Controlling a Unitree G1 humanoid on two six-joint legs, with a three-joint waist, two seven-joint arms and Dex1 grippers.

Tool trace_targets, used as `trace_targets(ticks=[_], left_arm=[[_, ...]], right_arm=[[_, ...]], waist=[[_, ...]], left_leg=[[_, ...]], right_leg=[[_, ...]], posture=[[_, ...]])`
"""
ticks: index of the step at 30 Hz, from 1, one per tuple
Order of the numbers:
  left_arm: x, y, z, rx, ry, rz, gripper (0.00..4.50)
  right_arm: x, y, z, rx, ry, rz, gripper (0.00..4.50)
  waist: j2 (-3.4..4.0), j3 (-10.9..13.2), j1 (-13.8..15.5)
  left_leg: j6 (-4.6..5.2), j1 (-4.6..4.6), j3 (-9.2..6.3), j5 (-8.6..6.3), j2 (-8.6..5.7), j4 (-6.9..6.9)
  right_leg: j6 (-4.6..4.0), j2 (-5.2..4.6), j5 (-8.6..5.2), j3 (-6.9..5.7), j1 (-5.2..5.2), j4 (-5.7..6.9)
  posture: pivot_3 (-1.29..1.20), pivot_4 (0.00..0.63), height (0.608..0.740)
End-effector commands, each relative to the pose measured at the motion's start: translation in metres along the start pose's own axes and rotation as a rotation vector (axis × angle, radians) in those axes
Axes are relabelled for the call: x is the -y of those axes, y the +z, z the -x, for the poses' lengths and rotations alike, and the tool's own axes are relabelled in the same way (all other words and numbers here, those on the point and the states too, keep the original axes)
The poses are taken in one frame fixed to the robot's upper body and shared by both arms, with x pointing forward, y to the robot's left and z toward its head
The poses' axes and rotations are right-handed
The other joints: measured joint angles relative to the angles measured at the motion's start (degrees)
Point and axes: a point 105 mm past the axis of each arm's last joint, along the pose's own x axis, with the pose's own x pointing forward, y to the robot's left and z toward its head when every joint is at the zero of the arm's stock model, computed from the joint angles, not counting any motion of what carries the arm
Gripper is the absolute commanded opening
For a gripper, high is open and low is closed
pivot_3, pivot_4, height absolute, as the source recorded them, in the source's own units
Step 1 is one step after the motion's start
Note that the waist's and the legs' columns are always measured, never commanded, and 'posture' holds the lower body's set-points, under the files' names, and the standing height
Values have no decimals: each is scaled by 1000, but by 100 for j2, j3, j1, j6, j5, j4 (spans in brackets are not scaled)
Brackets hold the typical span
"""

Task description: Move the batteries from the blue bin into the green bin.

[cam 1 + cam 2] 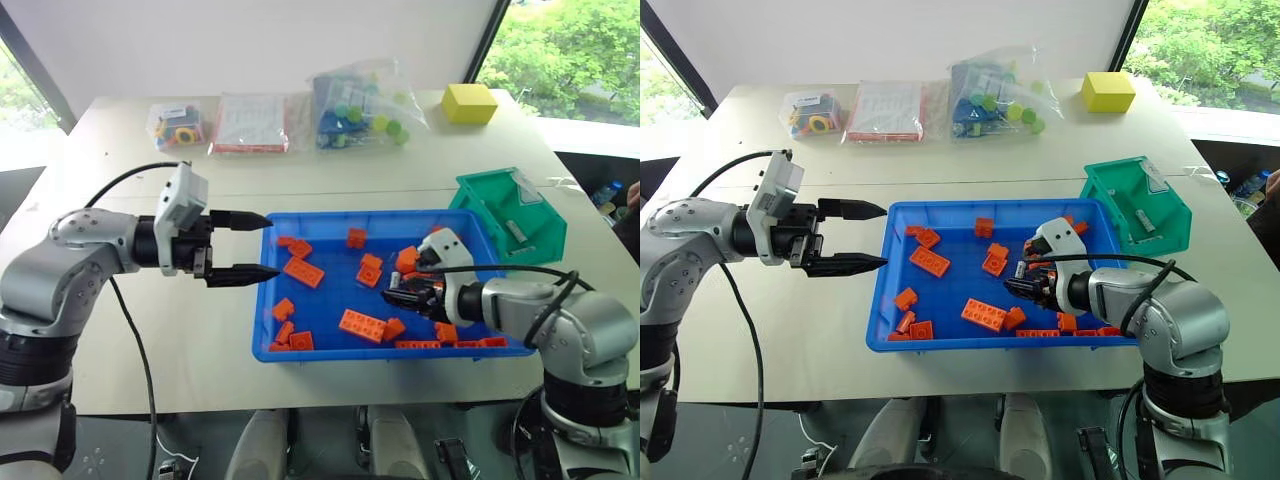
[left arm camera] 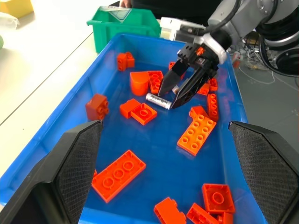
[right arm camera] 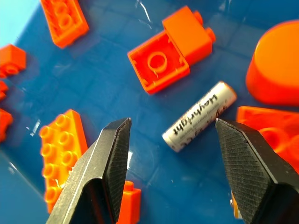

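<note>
a: i'm looking over the worktop (image 1: 330, 175) first. the blue bin (image 1: 330, 351) is sitting in the middle of it, littered with orange bricks (image 1: 362, 325), and the green bin (image 1: 510, 212) is standing just off its far right corner. something small and silvery is already lying inside the green one, probably a battery.

b: and the arms?

a: the left gripper (image 1: 240, 246) is hovering beside the blue bin's left wall, fingers spread, carrying nothing. the right gripper (image 2: 180, 88) is reaching down into the bin with its fingers apart, straddling one battery (image 3: 199, 116) that's lying flat on the blue floor among the bricks. the fingers aren't touching it yet.

b: what's worrying you?

a: the battery is lying at a slant between the fingers, so i'm thinking a close from here could roll it or squirt it out sideways. bricks are crowding it too, one nearly touching its far end, and a fingertip could be catching a brick instead. i'm also expecting a smooth metal cylinder to slip on the lift if the pinch lands near its end.
</note>
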Motion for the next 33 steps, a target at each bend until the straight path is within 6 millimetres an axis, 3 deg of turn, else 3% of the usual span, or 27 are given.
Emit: trace_targets(ticks=[1,11,14,18,21,23,27,30,33], left_arm=[[-2,9,2,15,6,-47,4500],[-4,12,3,20,16,-54,4500],[-4,11,4,22,22,-54,4500],[-4,11,4,25,27,-53,4500],[-4,10,3,28,25,-53,4500],[-5,10,2,32,23,-53,4500],[-5,9,0,36,11,-51,4500],[-5,8,-2,36,2,-49,4500],[-5,7,-3,38,-4,-47,4500]], right_arm=[[1,1,-5,12,-16,34,2923],[2,6,-32,16,-22,125,2923],[0,8,-31,26,-7,135,2124],[-2,10,-25,30,1,146,145],[-3,12,-20,32,4,154,53],[-2,18,-13,48,0,163,53],[9,59,19,179,-27,124,53],[42,87,56,261,-150,91,53],[79,99,88,294,-302,76,53]], waist=[[0,0,-3],[-8,-5,-29],[-8,-5,-24],[-8,-5,-15],[-8,-5,3],[-8,-5,8],[-4,0,4],[-4,0,4],[-7,-1,39]], left_leg=[[0,0,0,0,0,0],[0,5,8,0,2,1],[0,5,8,0,2,1],[0,4,7,0,2,1],[0,4,5,0,2,1],[0,3,5,0,2,1],[0,1,4,0,2,1],[0,1,7,0,2,2],[1,-4,14,-1,-1,0]], right_leg=[[-3,0,-1,0,0,0],[-5,1,-3,0,4,0],[-5,1,-2,0,4,0],[-4,1,-2,0,4,0],[-5,1,-3,0,4,0],[-5,1,-3,0,4,0],[-5,0,-2,0,1,0],[-3,0,1,2,-2,0],[-2,2,-1,-5,2,-8]], posture=[[0,150,692],[0,150,692],[0,150,692],[0,150,692],[0,150,692],[0,150,692],[0,150,692],[0,150,692],[0,150,692]])
